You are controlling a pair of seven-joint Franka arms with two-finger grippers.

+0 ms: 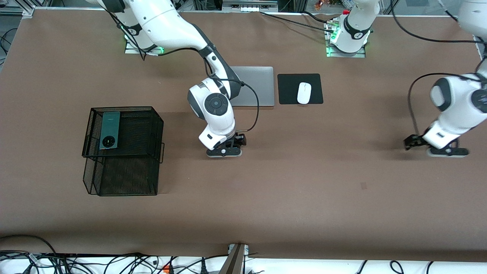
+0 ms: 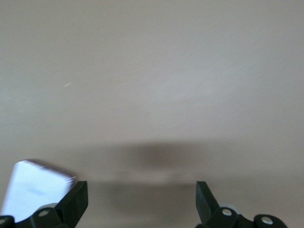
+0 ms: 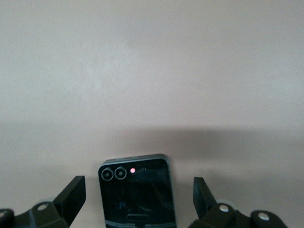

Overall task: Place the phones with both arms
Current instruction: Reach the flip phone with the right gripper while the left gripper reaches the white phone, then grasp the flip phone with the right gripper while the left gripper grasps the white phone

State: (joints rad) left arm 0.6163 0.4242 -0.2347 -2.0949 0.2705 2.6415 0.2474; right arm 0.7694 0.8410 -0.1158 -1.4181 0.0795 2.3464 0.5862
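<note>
Both wrist views' edges crop the black phone (image 3: 135,192) and a blurred, seemingly pale phone (image 2: 33,190).

A wide brown surface (image 1: 304,190) under even light. A closed silver laptop (image 1: 258,85), a black mouse pad (image 1: 289,89) and a black wire rack (image 1: 129,152) sit on it. Tangled cables (image 1: 114,262) run along its nearer edge.

The long dark-green phone (image 1: 110,130) with a round camera ring lies flat on top of the black mesh basket (image 1: 152,125). The squarish black phone (image 3: 136,192) lies flat on the table, twin lenses up, between open fingers. The pale lilac-white phone (image 2: 33,187) lies flat on the table.
</note>
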